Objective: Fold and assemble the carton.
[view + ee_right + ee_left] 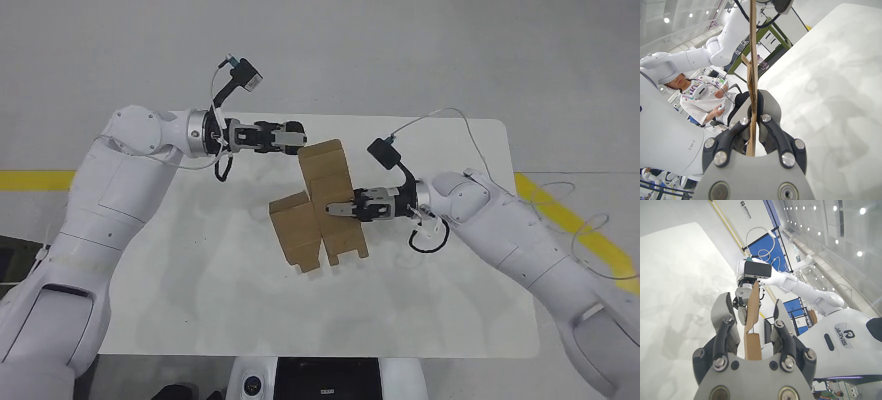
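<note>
– Two tools on it?
– Only my right tool point(332, 211) is clenched on the flattened carton point(320, 200), over the desk point(200, 300). My left tool point(300, 134) gapes, nothing between its jaws.

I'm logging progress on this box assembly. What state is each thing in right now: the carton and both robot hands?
carton: flattened, not yet assembled, held above the table.
left hand: open, fingers near the carton's edge, not clamping it.
right hand: shut on the carton.
</note>
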Available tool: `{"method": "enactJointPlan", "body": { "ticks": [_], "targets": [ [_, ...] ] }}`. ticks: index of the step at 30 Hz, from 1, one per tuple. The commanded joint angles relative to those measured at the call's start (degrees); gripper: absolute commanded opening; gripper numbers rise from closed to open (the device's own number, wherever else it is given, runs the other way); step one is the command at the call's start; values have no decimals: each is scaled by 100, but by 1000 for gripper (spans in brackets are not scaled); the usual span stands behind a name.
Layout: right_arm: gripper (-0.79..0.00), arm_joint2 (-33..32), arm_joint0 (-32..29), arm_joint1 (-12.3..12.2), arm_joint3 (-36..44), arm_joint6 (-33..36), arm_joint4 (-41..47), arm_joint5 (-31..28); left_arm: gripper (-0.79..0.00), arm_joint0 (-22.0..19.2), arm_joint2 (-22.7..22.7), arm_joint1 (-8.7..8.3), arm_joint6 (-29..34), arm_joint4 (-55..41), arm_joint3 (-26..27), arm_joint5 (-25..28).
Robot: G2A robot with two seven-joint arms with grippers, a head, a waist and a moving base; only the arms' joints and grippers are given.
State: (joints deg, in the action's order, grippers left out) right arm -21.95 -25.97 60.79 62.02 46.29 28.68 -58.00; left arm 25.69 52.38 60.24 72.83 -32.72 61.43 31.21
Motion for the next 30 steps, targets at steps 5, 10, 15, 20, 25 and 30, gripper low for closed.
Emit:
{"method": "enactJointPlan", "body": {
  "ticks": [5, 10, 15, 20, 25, 30],
  "targets": [
    [-785, -164, -74, 30, -448, -1, 585, 0, 0, 174, 141, -48, -633, 728, 20, 247],
    [-785, -449, -186, 86, -751, -1, 996, 0, 0, 474, 224, -96, -935, 1082, 273, 203],
    [-785, -652, -274, 162, -1046, -159, 1140, 61, 0, 781, 271, -140, -1010, 1296, 680, 148],
    [-785, -790, -264, 262, -1097, -357, 1122, 197, 0, 968, 287, -167, -830, 1298, 992, 47],
    [-785, -872, -265, 375, -1020, -286, 1210, 187, 0, 1035, 283, -164, -877, 1402, 1115, -3],
    [-785, -896, -277, 496, -984, -138, 1240, 223, 0, 1054, 229, -143, -911, 1533, 1180, 25]
  ]
}}
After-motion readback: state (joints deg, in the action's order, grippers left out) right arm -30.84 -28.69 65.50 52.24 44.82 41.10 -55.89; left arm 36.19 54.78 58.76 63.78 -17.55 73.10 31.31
